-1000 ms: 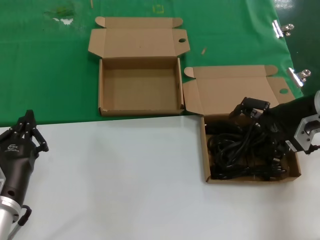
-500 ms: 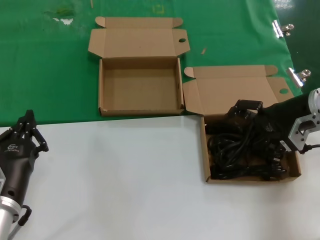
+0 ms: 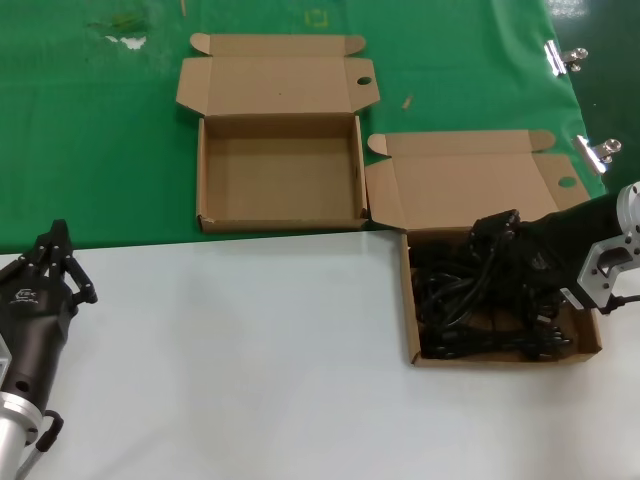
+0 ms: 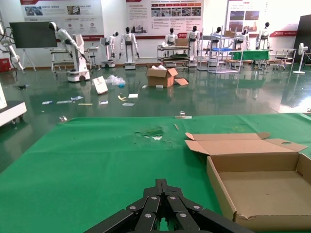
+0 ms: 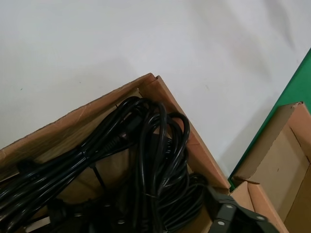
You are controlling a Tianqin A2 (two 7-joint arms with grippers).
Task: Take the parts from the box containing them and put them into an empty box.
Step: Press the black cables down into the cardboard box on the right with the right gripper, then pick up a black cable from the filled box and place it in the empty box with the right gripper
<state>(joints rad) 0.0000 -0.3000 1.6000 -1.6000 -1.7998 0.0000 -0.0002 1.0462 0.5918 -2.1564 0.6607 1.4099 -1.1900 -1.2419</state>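
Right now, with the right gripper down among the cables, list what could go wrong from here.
1. The cables lie tangled, so lifting one bundle may drag others out with it.
2. The right gripper works low inside the full box; a snagged pull could shift or tip the light box.
3. The empty box sits well to the left, so a loose cable could slip out on the way.

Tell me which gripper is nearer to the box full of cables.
Right. The right gripper is down inside the box of cables, among the cables. The left gripper sits far off at the table's opposite side.
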